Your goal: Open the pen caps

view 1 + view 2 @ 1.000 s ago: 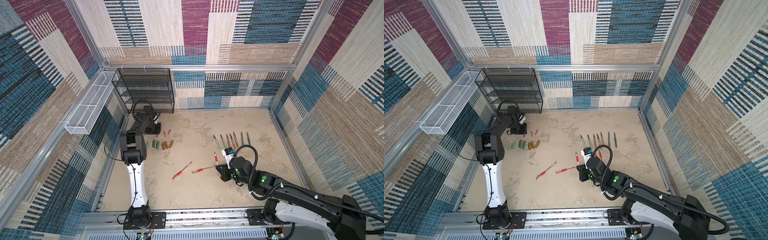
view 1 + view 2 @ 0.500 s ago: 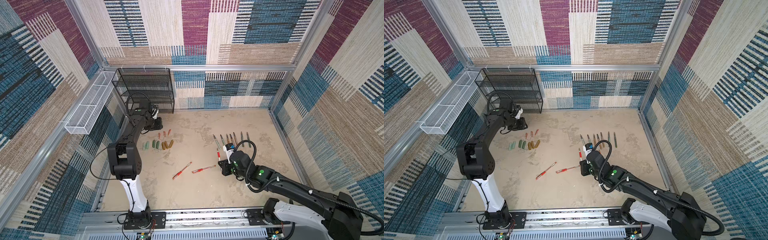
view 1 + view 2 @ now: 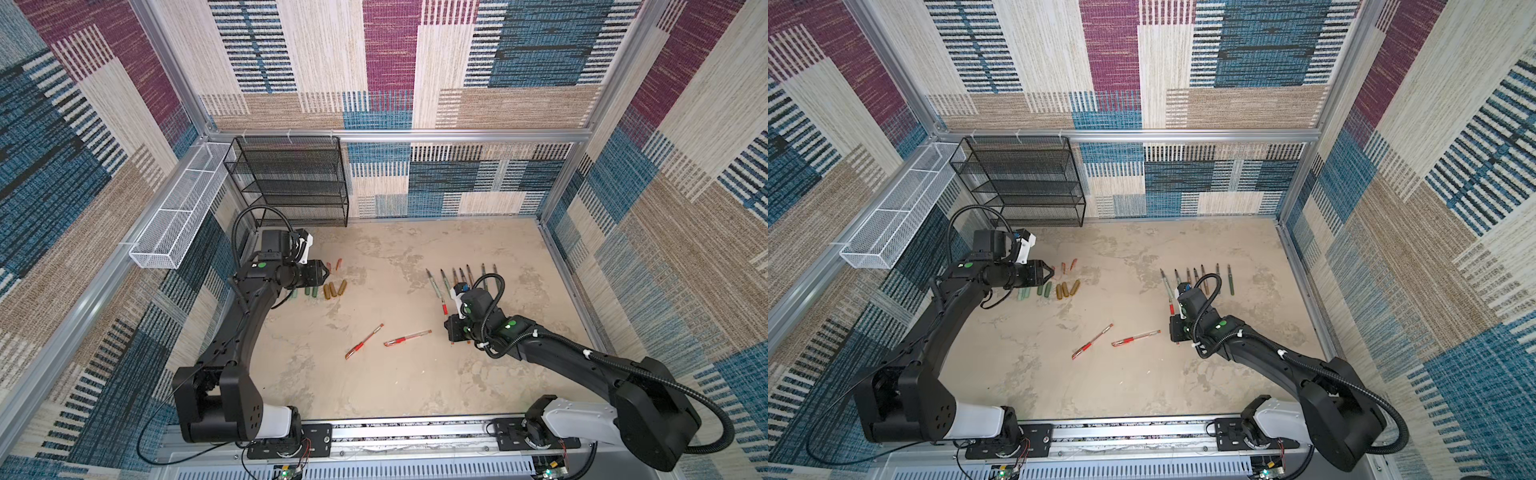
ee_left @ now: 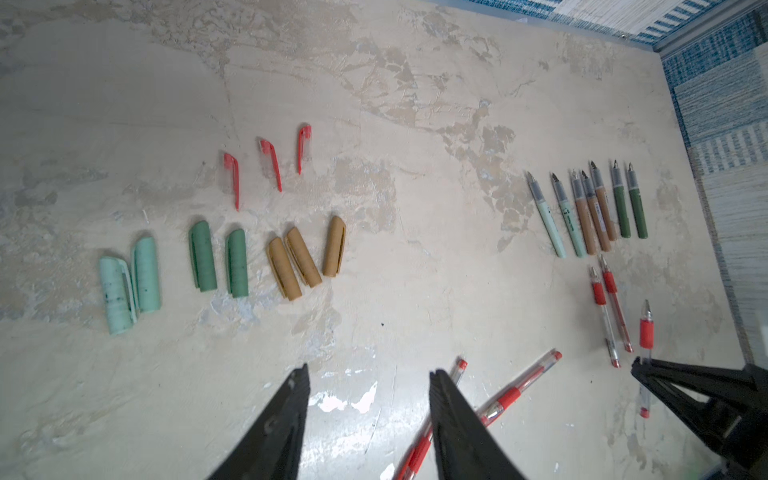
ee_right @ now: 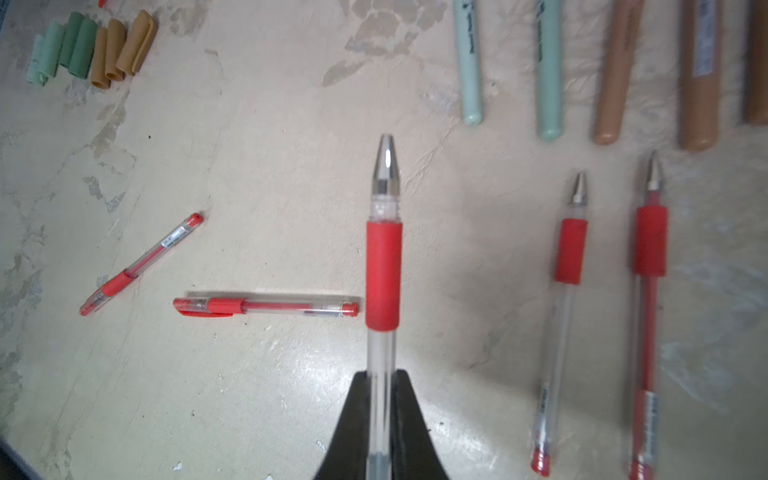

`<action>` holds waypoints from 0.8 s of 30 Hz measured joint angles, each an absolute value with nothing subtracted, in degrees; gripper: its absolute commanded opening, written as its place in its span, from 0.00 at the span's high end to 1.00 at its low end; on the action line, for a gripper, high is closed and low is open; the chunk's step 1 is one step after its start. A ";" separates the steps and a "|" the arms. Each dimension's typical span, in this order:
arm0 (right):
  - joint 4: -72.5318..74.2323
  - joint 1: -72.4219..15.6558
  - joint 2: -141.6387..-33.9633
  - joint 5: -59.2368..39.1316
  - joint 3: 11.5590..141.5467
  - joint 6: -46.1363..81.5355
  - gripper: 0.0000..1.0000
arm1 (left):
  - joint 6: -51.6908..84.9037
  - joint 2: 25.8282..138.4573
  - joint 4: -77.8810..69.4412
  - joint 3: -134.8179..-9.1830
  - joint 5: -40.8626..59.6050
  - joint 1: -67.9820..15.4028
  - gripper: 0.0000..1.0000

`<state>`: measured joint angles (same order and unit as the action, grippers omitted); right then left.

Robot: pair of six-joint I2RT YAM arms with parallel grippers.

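While the left gripper [image 4: 369, 369] gapes empty, the right gripper [image 5: 381, 374] pinches a clear, red-gripped pen [image 5: 383, 274].

Beige mottled tabletop [image 3: 374, 390]: pen caps [image 3: 333, 289] rowed at ten o'clock, uncapped barrels [image 3: 1230, 282] lined up at two, capped red pens [image 3: 407, 337] near centre, black mesh rack [image 3: 291, 183] at eleven.

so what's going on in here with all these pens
The right gripper is shut on an uncapped red pen, jaws clamped on its clear barrel, beside two more uncapped red pens lying on the table. The left gripper is open and empty, hovering near the removed caps: three red caps, two mint caps, two dark green caps, three brown caps. Two capped red pens lie mid-table, not yet opened.
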<state>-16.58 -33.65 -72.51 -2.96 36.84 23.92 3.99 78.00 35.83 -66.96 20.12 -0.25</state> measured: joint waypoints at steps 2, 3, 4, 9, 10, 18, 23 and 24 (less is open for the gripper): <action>-16.88 -32.58 -74.04 -3.03 37.17 23.88 0.95 | 3.51 74.67 34.04 -63.33 19.97 -0.25 0.43; -16.91 -32.16 -74.72 -3.22 37.47 23.70 0.95 | 3.18 73.08 33.17 -61.60 19.86 -0.25 0.42; -16.75 -31.97 -75.22 -3.42 37.63 23.66 0.94 | 3.01 71.81 32.75 -60.25 19.86 -0.25 0.41; -17.19 -30.35 -79.07 -4.03 39.16 22.50 0.94 | 1.50 67.05 29.78 -54.26 19.90 -0.08 0.28; -17.34 -30.20 -79.70 -3.86 39.62 22.44 0.94 | 1.48 66.52 29.32 -53.30 20.12 0.16 0.27; -17.87 -28.75 -83.31 -2.55 41.23 21.10 0.90 | 1.58 63.81 25.96 -49.93 22.02 4.21 0.20; -17.93 -28.03 -86.06 -2.28 41.41 20.51 0.88 | 1.72 62.54 25.12 -49.47 22.70 5.74 0.18; -18.06 -27.99 -86.72 -2.15 41.63 20.49 0.87 | 1.72 62.48 25.04 -49.52 22.87 5.91 0.18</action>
